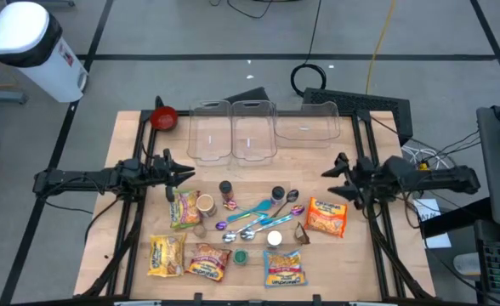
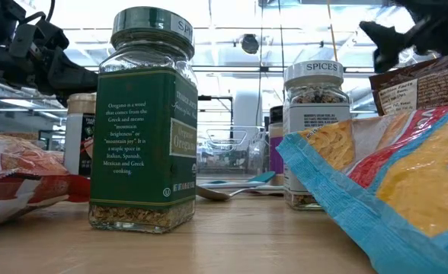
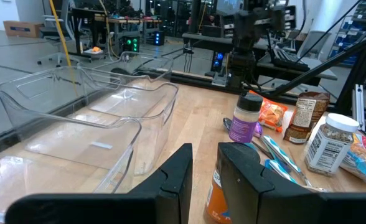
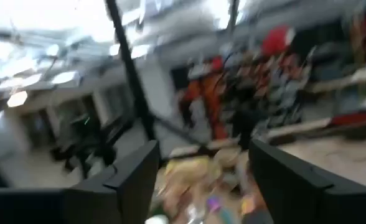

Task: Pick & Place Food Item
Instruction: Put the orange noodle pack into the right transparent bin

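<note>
Food items lie loose on the wooden table (image 1: 131, 136), front half: orange rectangular snack packet (image 1: 326, 216) nearest the right side, yellow-green noodle packet (image 1: 184, 209) on the left, three more yellow/red packets along the front edge w/ a blue-trimmed one (image 1: 284, 268). Between them: green-label glass oregano jar (image 2: 142, 122), clear spice jar w/ white lid (image 2: 313, 133), teal and metal spoons (image 1: 254, 212). Three clear plastic bins (image 1: 252, 127) at rear, beside a red bowl (image 1: 164, 118). Right gripper (image 1: 328, 172) hovers above table, apart from orange packet, fingers spread, holding nothing. Left gripper (image 1: 190, 174) hovers near bins, fingers nearly together, a narrow gap between, empty.
</note>
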`<move>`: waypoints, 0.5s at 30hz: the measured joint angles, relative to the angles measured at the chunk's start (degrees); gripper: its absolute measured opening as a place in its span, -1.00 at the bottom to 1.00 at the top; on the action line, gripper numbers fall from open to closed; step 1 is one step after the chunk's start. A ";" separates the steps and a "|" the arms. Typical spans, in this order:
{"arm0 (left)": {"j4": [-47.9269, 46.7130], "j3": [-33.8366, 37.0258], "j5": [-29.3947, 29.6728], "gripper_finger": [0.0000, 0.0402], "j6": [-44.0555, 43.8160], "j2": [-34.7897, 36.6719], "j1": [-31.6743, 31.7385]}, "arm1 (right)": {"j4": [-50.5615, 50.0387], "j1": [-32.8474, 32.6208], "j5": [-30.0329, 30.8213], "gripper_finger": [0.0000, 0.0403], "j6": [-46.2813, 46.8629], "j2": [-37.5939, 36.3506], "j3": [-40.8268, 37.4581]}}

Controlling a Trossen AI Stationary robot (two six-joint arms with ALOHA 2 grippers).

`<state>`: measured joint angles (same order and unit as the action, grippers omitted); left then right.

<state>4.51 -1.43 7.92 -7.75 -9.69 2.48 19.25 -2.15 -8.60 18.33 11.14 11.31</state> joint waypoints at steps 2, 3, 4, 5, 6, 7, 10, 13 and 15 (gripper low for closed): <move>0.00 -0.01 0.00 -0.60 0.00 0.02 0.00 | -9.42 -1.46 -0.44 0.33 -0.01 4.38 5.64; 0.00 0.01 0.00 -0.60 0.00 0.00 0.00 | -14.93 -2.00 0.00 0.36 -0.01 7.02 8.19; 0.00 -0.01 -0.02 -0.60 0.00 0.00 0.00 | -21.23 -2.52 1.53 0.38 0.22 9.86 10.48; 0.00 -0.01 0.00 -0.60 0.00 0.02 0.00 | -27.27 -2.92 3.59 0.39 0.79 12.65 12.25; 0.02 -0.01 0.00 -0.60 0.00 0.02 -0.02 | -32.55 -3.22 5.75 0.40 1.51 15.25 13.98; 0.00 0.00 0.00 -0.60 0.00 0.00 0.00 | -36.99 -3.34 7.47 0.40 2.80 17.74 15.54; 0.01 -0.01 0.01 -0.60 0.01 0.00 -0.01 | -46.01 -3.36 10.01 0.38 7.80 23.58 18.14; 0.07 0.00 0.00 -0.60 0.00 0.02 0.00 | -50.86 -3.43 9.20 0.35 13.34 28.10 17.95; 0.05 -0.01 0.01 -0.60 0.00 0.00 -0.01 | -52.08 -3.60 7.61 0.33 15.94 30.52 17.97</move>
<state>4.56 -1.43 7.93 -7.74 -9.69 2.47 -32.83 -5.75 -1.00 34.27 41.66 29.28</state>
